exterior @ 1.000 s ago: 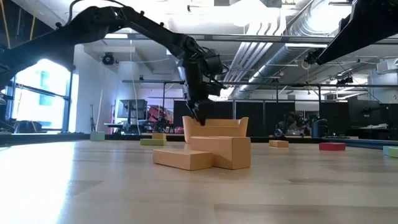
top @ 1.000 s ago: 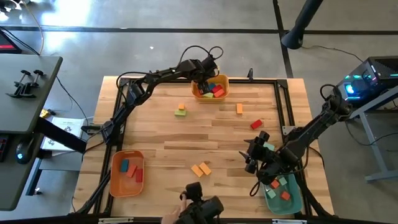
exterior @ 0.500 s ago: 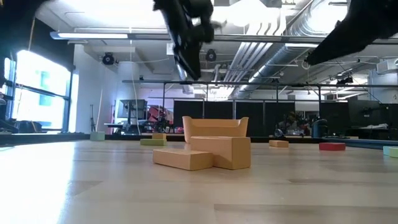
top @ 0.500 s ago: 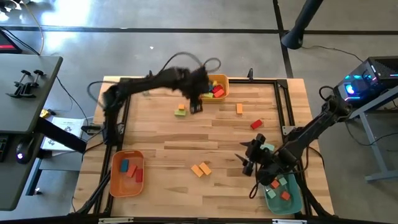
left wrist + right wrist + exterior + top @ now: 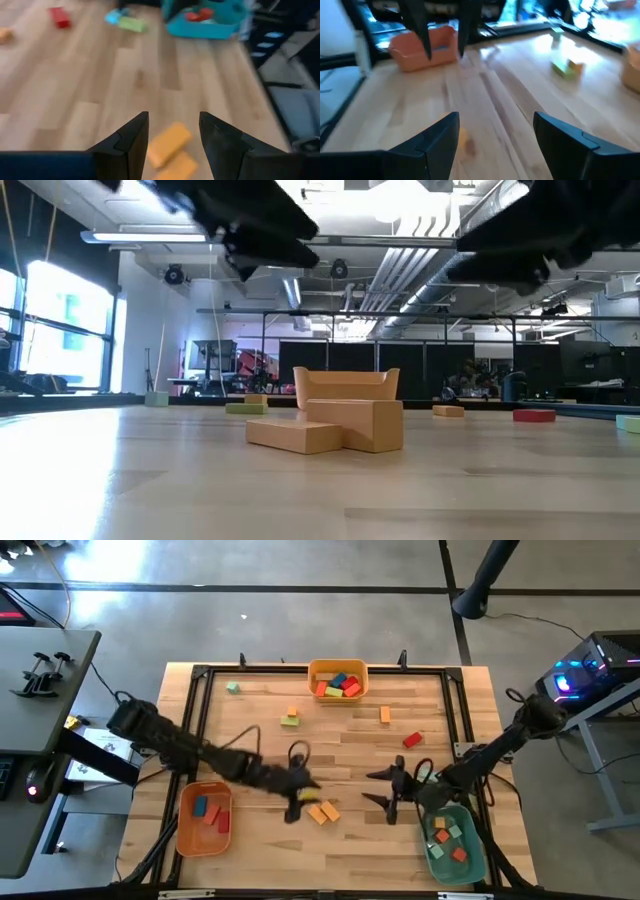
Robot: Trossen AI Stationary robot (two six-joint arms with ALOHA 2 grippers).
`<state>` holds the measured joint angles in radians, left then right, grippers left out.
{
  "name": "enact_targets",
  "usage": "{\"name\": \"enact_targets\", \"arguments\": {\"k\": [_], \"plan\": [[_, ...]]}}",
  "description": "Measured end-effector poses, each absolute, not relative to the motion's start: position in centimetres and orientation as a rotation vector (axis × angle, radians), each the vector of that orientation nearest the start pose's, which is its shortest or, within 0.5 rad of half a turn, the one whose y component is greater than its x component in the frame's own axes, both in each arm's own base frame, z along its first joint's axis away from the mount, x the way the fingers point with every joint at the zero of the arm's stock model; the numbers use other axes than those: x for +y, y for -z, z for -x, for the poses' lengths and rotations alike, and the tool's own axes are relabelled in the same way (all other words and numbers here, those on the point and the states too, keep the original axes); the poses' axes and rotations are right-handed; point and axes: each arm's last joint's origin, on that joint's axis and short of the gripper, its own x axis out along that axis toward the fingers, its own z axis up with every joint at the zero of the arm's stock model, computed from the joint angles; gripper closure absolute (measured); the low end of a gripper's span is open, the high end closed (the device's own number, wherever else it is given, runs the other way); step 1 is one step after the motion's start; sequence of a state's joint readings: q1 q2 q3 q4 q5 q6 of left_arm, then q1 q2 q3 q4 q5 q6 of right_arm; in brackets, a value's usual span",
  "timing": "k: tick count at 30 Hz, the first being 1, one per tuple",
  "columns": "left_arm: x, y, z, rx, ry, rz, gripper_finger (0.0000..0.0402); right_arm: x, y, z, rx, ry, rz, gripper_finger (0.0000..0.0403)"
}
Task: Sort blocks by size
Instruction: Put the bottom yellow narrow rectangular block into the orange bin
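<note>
The left gripper (image 5: 300,792) hangs low in the centre of the high view, its fingers (image 5: 131,142) parted with nothing between them, right over the two orange bars (image 5: 322,811) that lie touching each other. The right gripper (image 5: 385,788) sits just to the right of them, fingers (image 5: 432,142) spread wide and empty, near the teal bin (image 5: 456,845) at lower right.

Other blocks are scattered — a red one (image 5: 412,740) and an orange one (image 5: 385,715) right of centre, a green and orange pair (image 5: 290,718) above centre, a green one (image 5: 233,688) at upper left. More lie in the orange bins at top centre (image 5: 340,668) and lower left (image 5: 205,823).

The bars look like painted wood — light, stiff, likely a bit slick on the faces, not fragile. The best hold is probably across a bar's short width at mid-length, on its flat long sides. As the two bars touch, a finger may nudge the neighbour; the free outer side gives more room.
</note>
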<state>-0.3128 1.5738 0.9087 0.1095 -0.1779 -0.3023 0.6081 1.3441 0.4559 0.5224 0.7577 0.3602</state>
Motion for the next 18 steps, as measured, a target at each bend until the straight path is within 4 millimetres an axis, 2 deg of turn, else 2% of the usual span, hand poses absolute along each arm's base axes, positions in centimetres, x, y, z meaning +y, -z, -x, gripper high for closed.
{"name": "enact_targets", "arguments": {"k": [4,10,13,18], "plan": [[-11.9,-18.1,-30.6,0.563,0.083,0.133,0.0242,12.0,-18.7,-22.3,0.232,0.125,-0.048,0.0151],[-14.0,-14.0,-30.3,0.664,0.197,0.064,0.0239,11.3,-19.6,-23.4,0.226,0.050,-0.020,0.0151],[-14.1,-12.3,-30.5,0.714,0.191,0.102,0.0227,11.0,-19.6,-23.6,0.232,0.052,-0.023,0.0151],[-13.4,-11.6,-30.6,0.791,0.196,0.128,0.0183,10.7,-19.5,-23.8,0.246,0.022,-0.023,0.0151]]}}
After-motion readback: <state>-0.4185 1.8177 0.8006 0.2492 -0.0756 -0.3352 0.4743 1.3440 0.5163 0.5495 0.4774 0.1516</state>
